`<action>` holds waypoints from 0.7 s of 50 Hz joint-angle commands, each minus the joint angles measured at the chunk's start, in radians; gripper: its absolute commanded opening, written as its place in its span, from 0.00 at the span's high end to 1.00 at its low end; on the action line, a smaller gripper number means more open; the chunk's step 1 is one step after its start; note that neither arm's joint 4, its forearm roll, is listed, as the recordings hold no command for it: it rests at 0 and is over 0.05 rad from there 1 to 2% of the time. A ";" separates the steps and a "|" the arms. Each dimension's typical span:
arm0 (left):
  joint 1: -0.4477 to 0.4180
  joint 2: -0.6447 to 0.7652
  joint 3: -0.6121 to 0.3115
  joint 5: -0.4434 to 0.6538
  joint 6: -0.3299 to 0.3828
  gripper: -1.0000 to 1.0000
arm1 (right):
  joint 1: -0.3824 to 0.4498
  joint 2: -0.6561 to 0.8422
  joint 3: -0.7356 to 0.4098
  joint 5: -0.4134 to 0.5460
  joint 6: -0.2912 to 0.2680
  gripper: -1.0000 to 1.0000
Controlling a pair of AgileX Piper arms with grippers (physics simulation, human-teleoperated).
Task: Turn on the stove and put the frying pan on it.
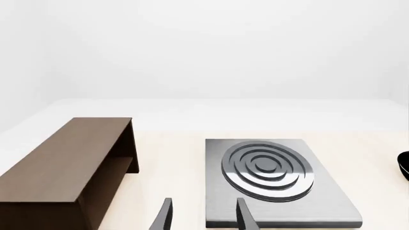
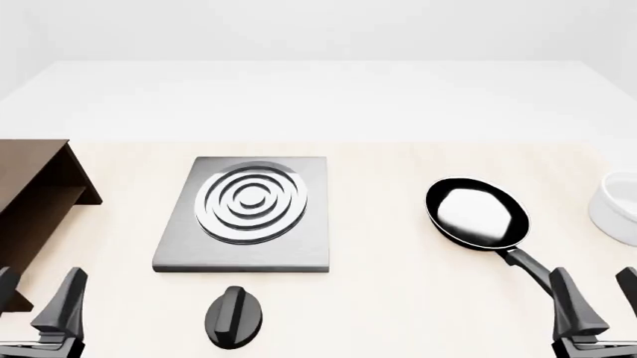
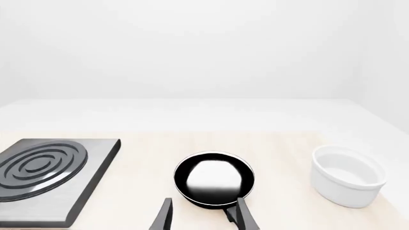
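Note:
The stove (image 2: 303, 242) is a flat grey slab with silver burner rings, lying left of the table's middle. In front of it lies a small black teardrop knob (image 2: 234, 317). The frying pan (image 2: 476, 212) rests on the table to the right, its handle pointing toward the near right. My left gripper (image 2: 38, 298) hangs open at the near left, well clear of the stove (image 1: 326, 201). My right gripper (image 2: 600, 298) stands open just beyond the handle's end, with the pan (image 3: 214, 179) ahead of its fingers. Neither gripper (image 1: 204, 218) (image 3: 204, 218) holds anything.
A brown wooden shelf (image 2: 35, 190) stands at the left edge, also in the left wrist view (image 1: 64, 167). A white bowl (image 2: 619, 209) sits at the far right beside the pan, shown in the right wrist view (image 3: 348, 177).

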State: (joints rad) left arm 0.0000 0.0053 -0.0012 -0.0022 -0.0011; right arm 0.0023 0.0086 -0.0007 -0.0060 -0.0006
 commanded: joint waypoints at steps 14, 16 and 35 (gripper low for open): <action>-0.030 0.469 -0.245 0.070 -0.005 0.00 | 0.001 0.034 0.000 -0.014 -0.014 0.00; -0.047 0.518 -0.284 0.107 -0.007 0.00 | 0.001 0.033 0.000 -0.012 -0.012 0.00; -0.201 0.849 -0.239 0.052 -0.105 0.00 | -0.003 0.069 0.000 -0.035 -0.020 0.00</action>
State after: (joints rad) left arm -0.1447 0.6896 -0.2639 0.0987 -0.0624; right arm 0.0003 0.0589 -0.0003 -0.0306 -0.0168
